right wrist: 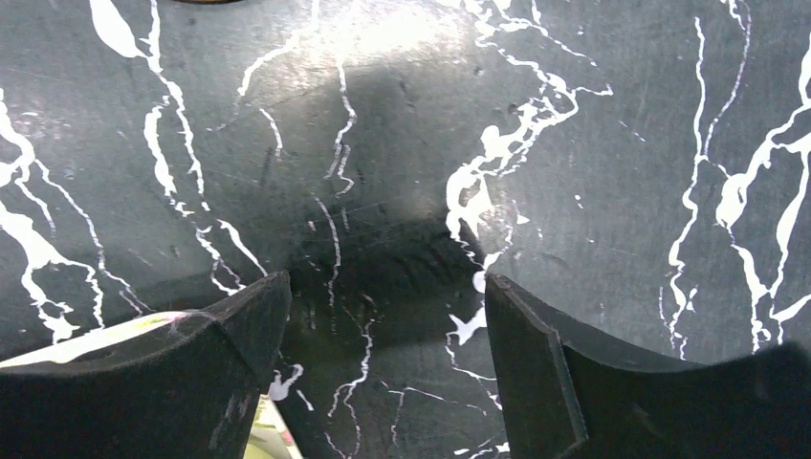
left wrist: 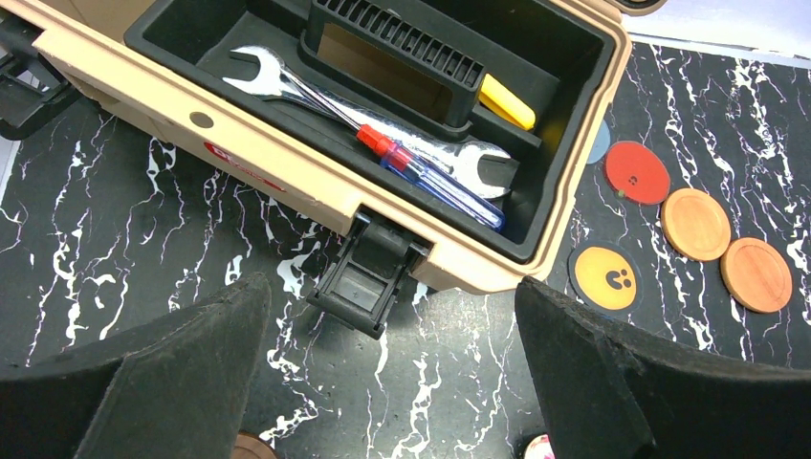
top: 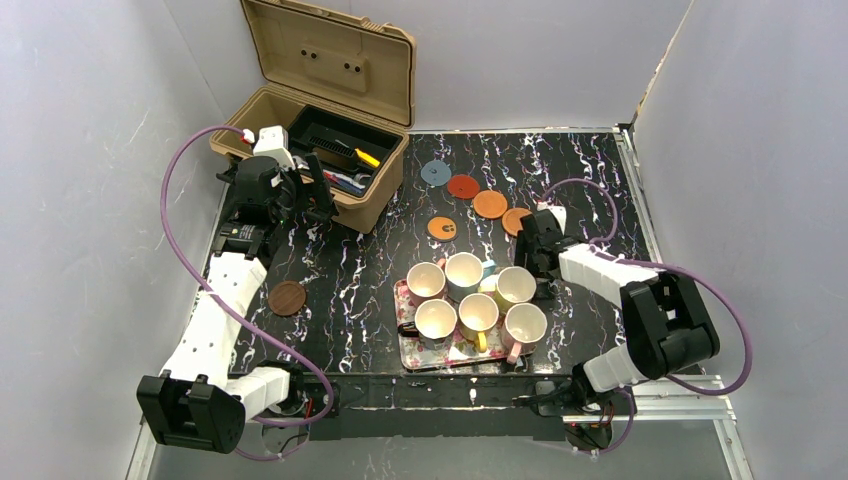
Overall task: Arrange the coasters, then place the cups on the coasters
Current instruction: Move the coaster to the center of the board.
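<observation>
Barely started: coasters (top: 463, 187) sit scattered upper centre and left; cups (top: 479, 311) crowd the tray (top: 412, 352). Left pincer (left wrist: 392, 320) and right pincer (right wrist: 387, 316) gape empty.

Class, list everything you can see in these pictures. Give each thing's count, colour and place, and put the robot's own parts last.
coasters: six; blue-grey, red, orange and orange-brown in a diagonal row, far middle; yellow-orange beside the row; dark brown alone, near left
cups: six; cream inside, pastel outside; two rows of three on the tray
tray: one; floral; near middle
toolbox: one; tan, lid open; far left
wrench: one; silver; in the toolbox
screwdriver: one; red and blue; lying on the wrench
yellow-handled tool: one; in the toolbox
table: one; black, white veins
left gripper: open, empty; by the toolbox latch
right gripper: open, empty; beside the orange-brown coaster
</observation>
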